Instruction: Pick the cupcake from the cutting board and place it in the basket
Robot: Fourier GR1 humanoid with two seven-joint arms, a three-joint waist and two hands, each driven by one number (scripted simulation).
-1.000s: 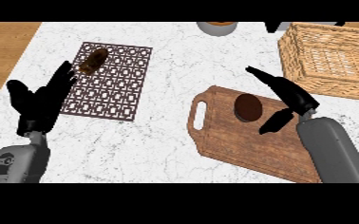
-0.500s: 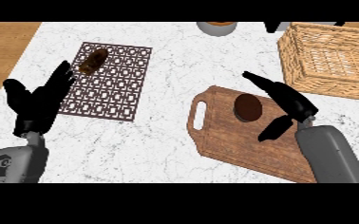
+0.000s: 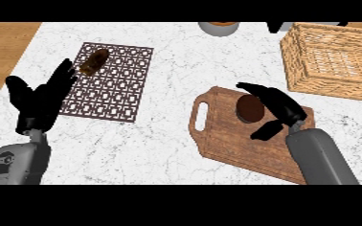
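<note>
A dark brown cupcake (image 3: 249, 108) sits on the wooden cutting board (image 3: 233, 139) right of centre. My right hand (image 3: 281, 107) hovers just right of the cupcake, its fingers stretched over the cupcake's top edge and its thumb below, open and holding nothing. The woven basket (image 3: 326, 60) stands at the far right, beyond the board. My left hand (image 3: 41, 100) rests open at the left, fingers up.
A dark patterned mat (image 3: 113, 84) lies at the left with a brown pastry (image 3: 94, 61) on its far corner. A grey bowl (image 3: 218, 28) stands at the back edge. A wooden surface (image 3: 14, 40) borders the marble counter at the far left.
My right hand has moved left and slightly back, closing in on the cupcake. The left hand has barely shifted.
</note>
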